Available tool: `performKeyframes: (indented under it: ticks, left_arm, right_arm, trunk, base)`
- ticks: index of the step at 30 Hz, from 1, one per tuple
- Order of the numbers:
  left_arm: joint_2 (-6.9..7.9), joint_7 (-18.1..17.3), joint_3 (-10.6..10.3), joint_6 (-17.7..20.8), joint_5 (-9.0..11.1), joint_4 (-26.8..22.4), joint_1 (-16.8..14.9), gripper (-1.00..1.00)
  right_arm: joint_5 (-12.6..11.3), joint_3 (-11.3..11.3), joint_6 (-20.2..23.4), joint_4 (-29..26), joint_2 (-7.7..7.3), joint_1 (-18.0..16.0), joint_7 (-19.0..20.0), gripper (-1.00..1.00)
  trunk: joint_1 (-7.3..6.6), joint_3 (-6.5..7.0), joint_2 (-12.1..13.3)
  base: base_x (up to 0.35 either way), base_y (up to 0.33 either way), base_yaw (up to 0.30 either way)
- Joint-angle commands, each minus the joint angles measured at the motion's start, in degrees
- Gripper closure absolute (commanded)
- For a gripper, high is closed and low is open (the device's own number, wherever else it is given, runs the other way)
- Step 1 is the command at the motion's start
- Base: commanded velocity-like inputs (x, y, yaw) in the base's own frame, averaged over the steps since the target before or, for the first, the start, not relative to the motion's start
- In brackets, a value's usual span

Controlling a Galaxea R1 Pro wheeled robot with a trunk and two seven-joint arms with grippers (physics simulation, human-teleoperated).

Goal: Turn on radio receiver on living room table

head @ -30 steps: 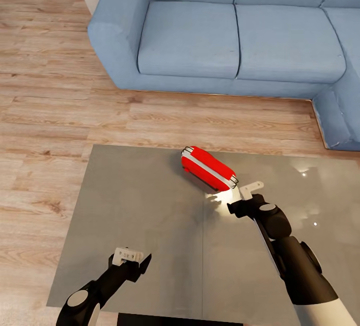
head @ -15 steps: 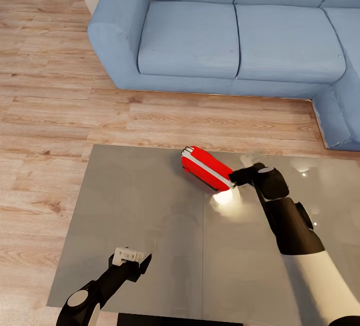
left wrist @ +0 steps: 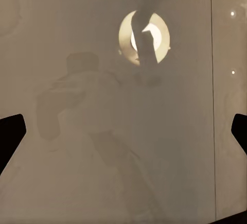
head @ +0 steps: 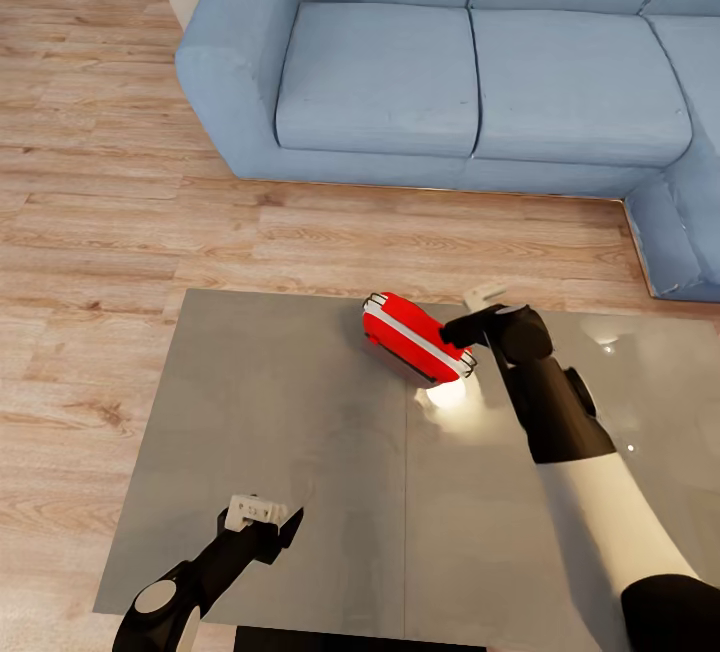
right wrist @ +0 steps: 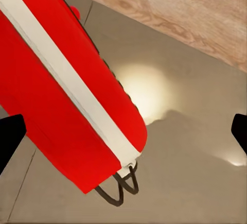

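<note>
Two grippers, our right gripper (head: 470, 317) jaws spread wide, seemingly just touching the radio receiver (head: 415, 337) lying on the table (head: 270, 402), our left gripper (head: 262, 515) jaws parted, holding nothing, well apart

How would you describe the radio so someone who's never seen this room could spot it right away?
Find the blue sofa, then the low grey glossy table in front of it. Near the table's far edge lies the radio receiver, beside the right gripper. It is bright red with a white stripe and a thin wire handle.
</note>
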Motion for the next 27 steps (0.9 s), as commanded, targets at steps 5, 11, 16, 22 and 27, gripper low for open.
performKeyframes:
  ticks: [5, 11, 16, 22, 27]
  left_arm:
    - [0.00, 0.0, 0.0, 0.0, 0.0, 0.0, 0.0, -1.00]
    - [0.00, 0.0, 0.0, 0.0, 0.0, 0.0, 0.0, -1.00]
    - [0.00, 0.0, 0.0, 0.0, 0.0, 0.0, 0.0, -1.00]
    - [0.00, 0.0, 0.0, 0.0, 0.0, 0.0, 0.0, -1.00]
    - [0.00, 0.1, 0.0, 0.0, 0.0, 0.0, 0.0, -1.00]
  right_arm:
    - [0.0, 0.0, 0.0, 2.2, 0.41, -0.9, 0.0, -1.00]
    - [-0.1, 0.0, 0.0, 5.4, 0.51, -3.4, 2.1, -1.00]
    - [0.0, 0.0, 0.0, 6.0, 0.48, -3.7, 5.7, -1.00]
    - [0.0, 0.4, 0.0, 6.1, 0.57, -3.7, 7.2, -1.00]
    - [0.0, 2.6, 0.0, 6.1, 0.72, -3.7, 8.7, -1.00]
  trunk:
    - [0.00, 0.00, 0.0]
    - [0.00, 0.00, 0.0]
    - [0.00, 0.00, 0.0]
    - [0.00, 0.00, 0.0]
    - [0.00, 0.00, 0.0]
  base:
    - [0.000, 0.000, 0.000]
    - [0.000, 0.000, 0.000]
    - [0.000, 0.000, 0.000]
    - [0.000, 0.000, 0.000]
    - [0.000, 0.000, 0.000]
